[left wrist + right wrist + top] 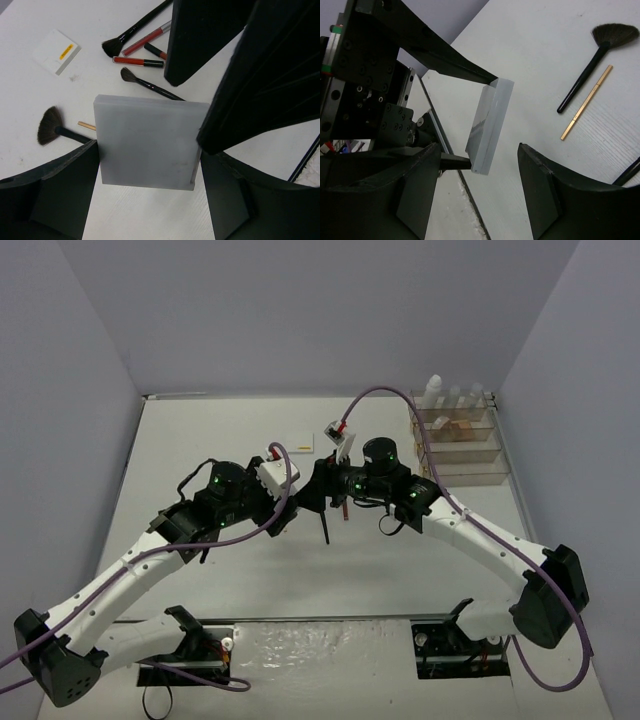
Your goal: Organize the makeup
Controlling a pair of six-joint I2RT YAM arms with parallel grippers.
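My left gripper (148, 150) is shut on a flat pale grey square pad (145, 142), pinching its two side edges and holding it on edge above the table. My right gripper (479, 147) is open, and the pad (490, 122) stands between its jaws without touching them. In the top view both grippers meet at the table's middle (312, 492). On the table lie a fan brush (50, 125), a gold pencil (86, 126), a small brush (150, 86), red lip tubes (137, 61), a long brush (135, 30) and a white square pad (56, 51).
The clear tiered organizer (455, 445) stands at the back right, with white-capped bottles (434, 390) in its rear row and brown items (462, 427) in a middle tier. A black brush (324, 525) lies below the grippers. The right arm's fingers (200, 40) crowd the left wrist view.
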